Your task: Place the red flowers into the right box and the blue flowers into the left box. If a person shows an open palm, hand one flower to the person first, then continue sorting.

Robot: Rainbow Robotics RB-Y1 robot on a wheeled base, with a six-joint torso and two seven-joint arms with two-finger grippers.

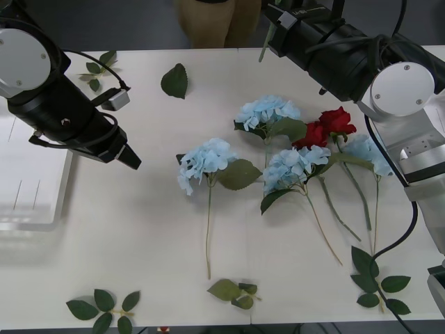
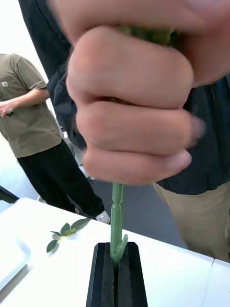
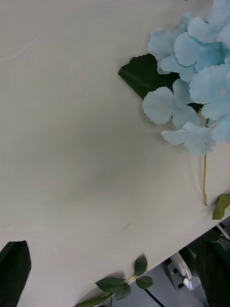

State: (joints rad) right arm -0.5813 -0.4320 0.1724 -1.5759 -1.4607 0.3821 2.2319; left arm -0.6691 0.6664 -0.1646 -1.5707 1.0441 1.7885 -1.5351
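Note:
My right gripper (image 2: 115,252) is shut on a thin green flower stem (image 2: 116,211) at the table's far edge (image 1: 270,33). A person's hand (image 2: 129,105) is closed in a fist around the same stem just above my fingers, hiding the flower's head. Several blue flowers (image 1: 206,158) lie at the table's middle, with red flowers (image 1: 328,125) among them to the right. The left box (image 1: 28,188) sits at the left edge. My left gripper (image 1: 129,157) hovers open left of the nearest blue flower (image 3: 201,72). A white rim (image 2: 221,283) at the table's right looks like the right box.
Loose leaf sprigs lie at the front left (image 1: 104,306), the front middle (image 1: 233,291), the right front (image 1: 379,278) and the far left (image 1: 97,69). A single leaf (image 1: 174,81) lies at the back. The person in tan trousers (image 1: 208,21) stands behind the table.

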